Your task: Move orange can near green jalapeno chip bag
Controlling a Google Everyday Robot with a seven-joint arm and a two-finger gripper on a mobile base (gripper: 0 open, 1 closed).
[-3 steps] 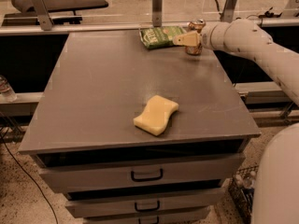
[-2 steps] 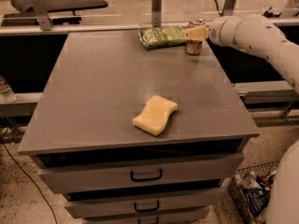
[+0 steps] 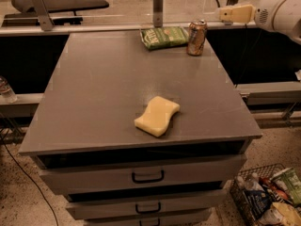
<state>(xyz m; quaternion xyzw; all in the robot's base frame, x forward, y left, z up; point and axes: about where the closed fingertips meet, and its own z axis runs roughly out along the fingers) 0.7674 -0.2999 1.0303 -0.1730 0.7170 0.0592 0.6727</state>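
The orange can (image 3: 196,37) stands upright on the grey table (image 3: 103,84) near its far right corner. The green jalapeno chip bag (image 3: 164,36) lies flat just to the can's left, almost touching it. My gripper (image 3: 225,14) hangs above the table's far right edge, up and to the right of the can, apart from it and holding nothing. The white arm (image 3: 280,11) runs off the right side of the view.
A pale yellow sponge (image 3: 157,116) lies near the table's front middle. A metal post (image 3: 158,6) and rail stand behind the far edge. Drawers (image 3: 148,175) sit under the tabletop. A wire basket (image 3: 263,197) of packets stands on the floor at lower right.
My gripper has let go of the orange can and drawn back up and to the right. The can now stands alone beside the chip bag.
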